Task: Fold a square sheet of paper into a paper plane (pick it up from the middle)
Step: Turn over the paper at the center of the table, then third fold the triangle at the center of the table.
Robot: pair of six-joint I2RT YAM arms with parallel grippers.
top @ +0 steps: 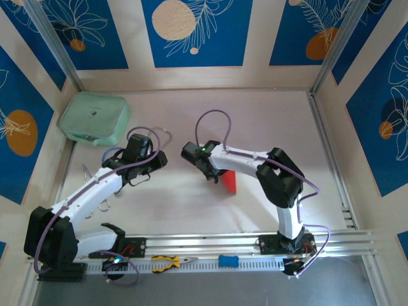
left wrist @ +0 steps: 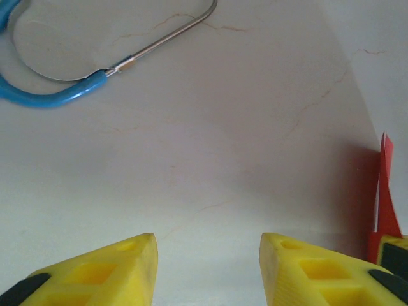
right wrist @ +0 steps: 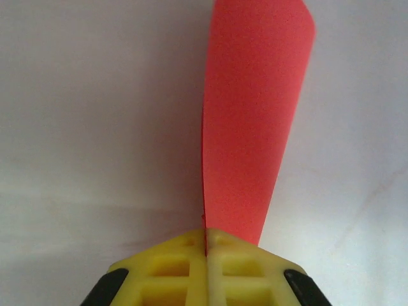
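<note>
The sheet of paper (right wrist: 255, 115) is bright red and folded into a narrow strip that stands on edge on the table. My right gripper (right wrist: 205, 239) is shut on its near end. From above it is a small red wedge (top: 228, 182) just right of the right gripper (top: 212, 173). I cannot tell whether it has the form of a paper plane. My left gripper (left wrist: 207, 255) is open well above the bare table, with nothing between its yellow fingers. The red paper (left wrist: 386, 191) stands apart at its right. From above, the left gripper (top: 158, 160) points toward the right one.
A mint-green pouch (top: 94, 118) lies at the back left. A stethoscope with blue tubing (left wrist: 38, 95) lies ahead of the left gripper. Yellow pliers (top: 167, 261) and a blue tool (top: 228, 261) rest on the front metal rail (top: 344, 242). Walls enclose the table.
</note>
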